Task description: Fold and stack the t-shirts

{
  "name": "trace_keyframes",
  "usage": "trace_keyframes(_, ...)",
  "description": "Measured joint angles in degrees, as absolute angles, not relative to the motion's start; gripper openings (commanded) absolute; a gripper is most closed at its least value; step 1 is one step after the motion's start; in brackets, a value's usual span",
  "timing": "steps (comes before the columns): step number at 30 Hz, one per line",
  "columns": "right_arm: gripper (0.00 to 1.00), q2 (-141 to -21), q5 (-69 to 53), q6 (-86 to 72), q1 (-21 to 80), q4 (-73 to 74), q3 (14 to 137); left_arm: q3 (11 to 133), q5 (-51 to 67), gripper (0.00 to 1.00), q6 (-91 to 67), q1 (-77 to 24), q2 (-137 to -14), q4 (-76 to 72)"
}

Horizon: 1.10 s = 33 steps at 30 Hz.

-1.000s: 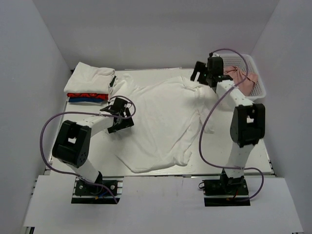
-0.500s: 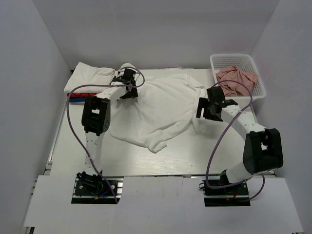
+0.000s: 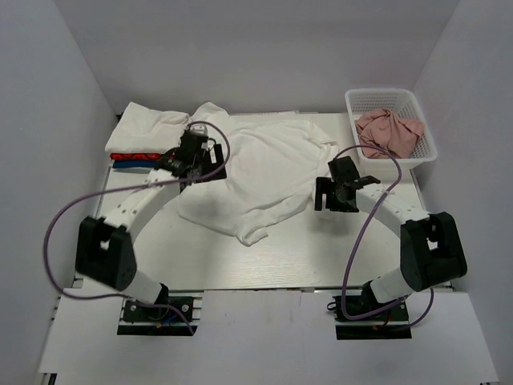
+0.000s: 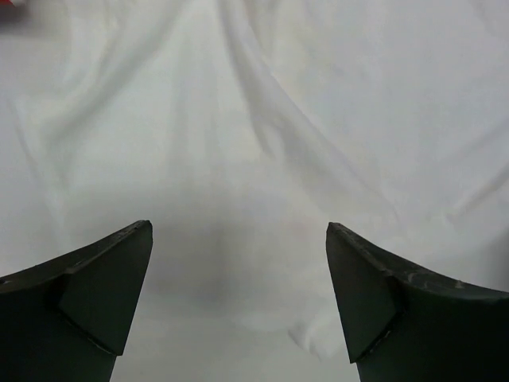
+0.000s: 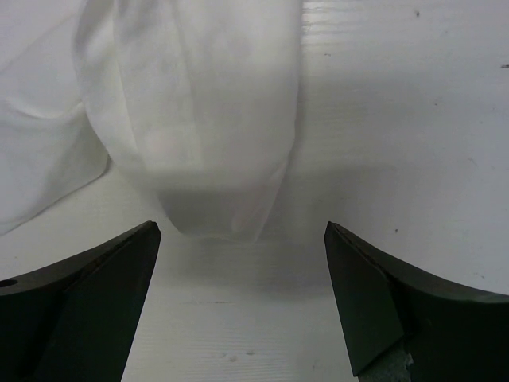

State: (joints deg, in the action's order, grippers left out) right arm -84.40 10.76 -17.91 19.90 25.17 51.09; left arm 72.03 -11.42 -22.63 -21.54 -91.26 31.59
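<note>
A large white t-shirt [image 3: 264, 172] lies rumpled and spread on the table's middle. A stack of folded t-shirts sits at the far left: a white one [image 3: 144, 128] on top, a red one [image 3: 132, 156] and a blue one [image 3: 128, 165] beneath. My left gripper [image 3: 202, 167] is open and empty above the shirt's left part, whose wrinkled cloth [image 4: 262, 159] fills the left wrist view. My right gripper [image 3: 335, 196] is open and empty at the shirt's right edge, just short of a sleeve end [image 5: 215, 159].
A white basket [image 3: 423, 152] at the far right holds a crumpled pink garment [image 3: 387, 132]. Grey walls close in the table on three sides. Purple cables loop from both arms.
The left arm has risen and moved toward the shirt's far left corner. The right gripper has moved well toward the near side. The shirt lies more bunched than a second ago.
</note>
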Motion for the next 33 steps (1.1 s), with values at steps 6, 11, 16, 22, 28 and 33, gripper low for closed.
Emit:
trace_keyframes(6,0.83,-86.0,10.74,-18.5,21.06,23.27,51.09,55.16,-2.46,1.0,-29.85,-30.06,-78.78,27.73)
trace_keyframes(11,0.74,-86.11,10.52,-20.12,21.19,21.04,50.02,48.4,0.43,1.0,-35.4,-38.13,-81.43,29.39)
trace_keyframes(16,0.45,-86.11,10.28,-21.23,21.19,19.97,49.08,47.72,0.49,1.0,-39.64,-44.31,-83.09,28.91)
trace_keyframes(22,0.0,-86.11,10.13,-22.0,21.17,19.0,48.95,50.26,-2.79,0.81,-43.46,-46.26,-90.59,27.35)
trace_keyframes(28,0.0,-85.95,10.04,-22.02,21.12,19.11,48.95,57.93,-10.61,0.21,-45.78,-46.35,-98.08,30.7)
trace_keyframes(33,0.0,-83.11,8.93,-21.89,21.1,19.75,48.97,61.73,-17.19,0.0,-46.92,-46.35,-100.05,35.99)
